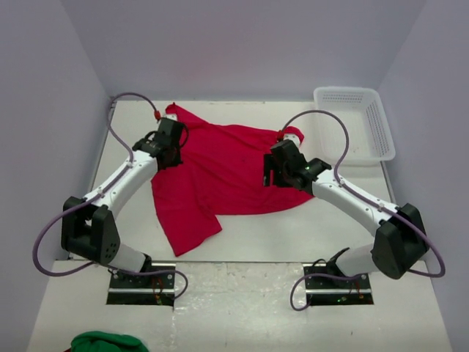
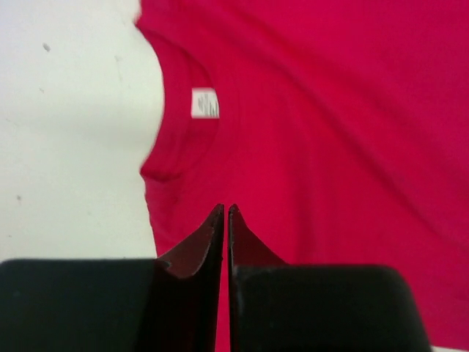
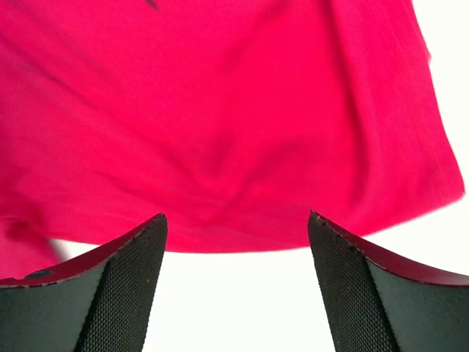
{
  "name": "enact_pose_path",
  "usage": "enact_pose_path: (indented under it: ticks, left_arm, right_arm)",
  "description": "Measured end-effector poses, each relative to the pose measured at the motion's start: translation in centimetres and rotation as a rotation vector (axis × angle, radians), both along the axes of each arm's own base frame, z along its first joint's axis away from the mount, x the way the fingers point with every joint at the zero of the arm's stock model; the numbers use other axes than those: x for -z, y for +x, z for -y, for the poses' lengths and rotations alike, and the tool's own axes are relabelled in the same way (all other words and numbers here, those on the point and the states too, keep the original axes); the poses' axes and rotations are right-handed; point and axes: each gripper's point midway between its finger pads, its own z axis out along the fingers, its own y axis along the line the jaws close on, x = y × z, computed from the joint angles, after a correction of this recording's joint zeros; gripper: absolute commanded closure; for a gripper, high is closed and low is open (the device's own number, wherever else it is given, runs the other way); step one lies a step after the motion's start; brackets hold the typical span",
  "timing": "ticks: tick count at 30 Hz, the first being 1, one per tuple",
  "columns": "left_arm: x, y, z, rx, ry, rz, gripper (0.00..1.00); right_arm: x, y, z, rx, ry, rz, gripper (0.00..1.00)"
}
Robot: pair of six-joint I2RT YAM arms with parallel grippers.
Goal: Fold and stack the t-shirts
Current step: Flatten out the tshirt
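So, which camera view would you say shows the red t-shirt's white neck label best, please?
The left wrist view: the small white neck label sits inside the collar of the plain red cloth t-shirt. The top view is too distant to show it; the right wrist view shows only red cloth.

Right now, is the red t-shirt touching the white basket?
Apart. The top view shows a strip of bare table between the t-shirt and the basket.
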Motion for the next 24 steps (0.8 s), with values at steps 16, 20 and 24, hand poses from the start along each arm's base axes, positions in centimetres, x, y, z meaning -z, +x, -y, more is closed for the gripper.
enact_pose_path:
  ticks: [16, 20, 24]
  left_arm:
    - [9.3, -6.2, 2.9, 0.049, -0.079, -0.25, 1.0]
    - [12.4, -6.8, 2.9, 0.036, -0.058, -0.345, 1.0]
    - [14.4, -7.3, 2.7, 0.022, -0.037, -0.41, 1.0]
  right_arm:
    - [6.8, 0.1, 2.3, 0.045, -0.025, -0.176, 1.0]
    - [8.1, -0.6, 2.2, 0.03, -0.022, -0.213, 1.0]
    - [8.0, -0.4, 1.8, 0.018, -0.006, -0.204, 1.0]
